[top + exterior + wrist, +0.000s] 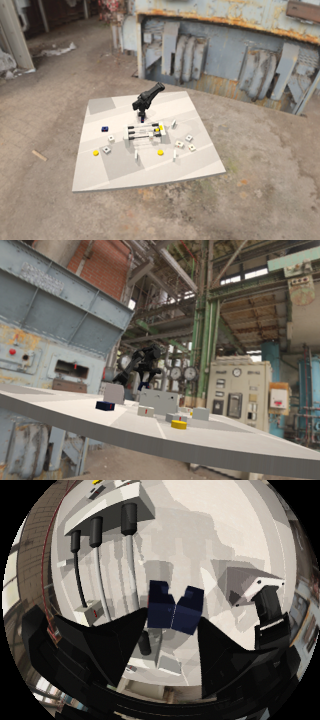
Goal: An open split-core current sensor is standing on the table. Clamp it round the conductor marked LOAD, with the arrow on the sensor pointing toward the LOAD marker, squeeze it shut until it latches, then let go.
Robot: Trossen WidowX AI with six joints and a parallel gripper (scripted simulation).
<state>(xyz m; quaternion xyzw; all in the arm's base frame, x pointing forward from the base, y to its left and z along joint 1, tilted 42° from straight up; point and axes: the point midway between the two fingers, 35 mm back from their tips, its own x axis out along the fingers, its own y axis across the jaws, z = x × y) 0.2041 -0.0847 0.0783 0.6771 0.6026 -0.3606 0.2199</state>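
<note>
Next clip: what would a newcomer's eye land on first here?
Probably the black arm at the table's far side, its gripper shut on a dark blue split-core sensor held above the table. Next, the white frame mid-table carrying three parallel conductors, with yellow pucks nearby.

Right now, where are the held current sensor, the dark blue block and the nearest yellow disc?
current sensor (175, 610), wrist view, its open blue body.
dark blue block (104, 405), exterior view, its side face.
yellow disc (178, 424), exterior view, its top.
</note>
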